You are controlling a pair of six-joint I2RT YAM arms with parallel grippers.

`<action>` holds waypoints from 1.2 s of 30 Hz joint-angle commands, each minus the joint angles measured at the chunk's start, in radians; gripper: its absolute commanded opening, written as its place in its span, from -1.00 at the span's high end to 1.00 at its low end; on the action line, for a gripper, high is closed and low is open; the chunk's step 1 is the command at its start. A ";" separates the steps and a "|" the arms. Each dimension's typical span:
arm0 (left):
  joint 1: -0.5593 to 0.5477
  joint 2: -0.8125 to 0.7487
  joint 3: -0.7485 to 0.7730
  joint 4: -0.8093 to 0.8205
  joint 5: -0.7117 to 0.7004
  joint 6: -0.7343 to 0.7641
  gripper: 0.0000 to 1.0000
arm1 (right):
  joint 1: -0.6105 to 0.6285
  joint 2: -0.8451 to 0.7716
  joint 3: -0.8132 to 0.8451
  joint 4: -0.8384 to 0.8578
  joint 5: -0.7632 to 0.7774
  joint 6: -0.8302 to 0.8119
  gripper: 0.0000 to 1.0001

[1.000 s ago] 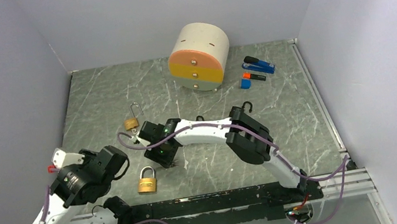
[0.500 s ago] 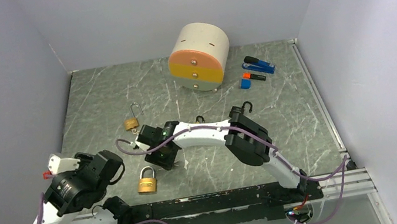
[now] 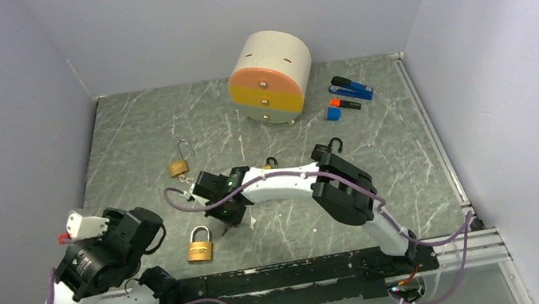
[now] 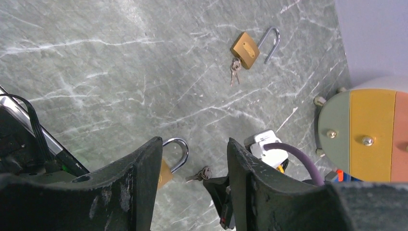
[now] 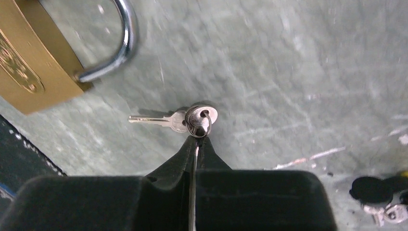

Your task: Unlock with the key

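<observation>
Left arm is drawing back toward the near-left corner, and the left gripper (image 4: 192, 144) is hanging above the table (image 4: 96, 72) with its jaws spread wide and nothing between them. Right arm is shifting slightly toward the near edge and settling lower over the work area.

The right gripper (image 5: 195, 139) is pointing down with its jaws drawn together to a thin slit. Its tips are touching the key ring (image 5: 199, 118). Whether the ring is actually being pinched cannot be told from the wrist view. The key (image 5: 154, 119) is lying flat on the table, with its blade pointing toward the closed padlock (image 5: 29, 72) just beside it.

Probable faults from this position:
- The ring is slipping out on lift, because the contact is only at the fingertips.
- The key is swinging freely on the ring, so the blade is not aligning with the keyway.
- The closed padlock is sliding on the smooth surface, since nothing is bracing it.
- An open padlock (image 4: 246, 48) with its own keys is lying farther back and is risking confusion.
</observation>
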 commanded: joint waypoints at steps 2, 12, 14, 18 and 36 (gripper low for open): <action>0.004 -0.025 -0.032 0.091 0.046 0.069 -0.11 | -0.071 -0.159 -0.130 0.086 -0.139 0.072 1.00; 0.003 0.024 -0.118 0.292 0.160 0.169 -0.18 | -0.242 -0.392 -0.386 0.312 -0.374 0.165 1.00; 0.004 0.045 -0.137 0.344 0.193 0.196 -0.23 | -0.242 -0.403 -0.399 0.313 -0.367 0.164 1.00; 0.004 0.086 -0.172 0.411 0.241 0.206 -0.28 | -0.226 -0.373 -0.382 0.274 -0.323 0.157 0.76; 0.003 0.102 -0.211 0.415 0.244 0.199 -0.32 | -0.101 -0.134 -0.161 -0.024 0.123 0.255 0.11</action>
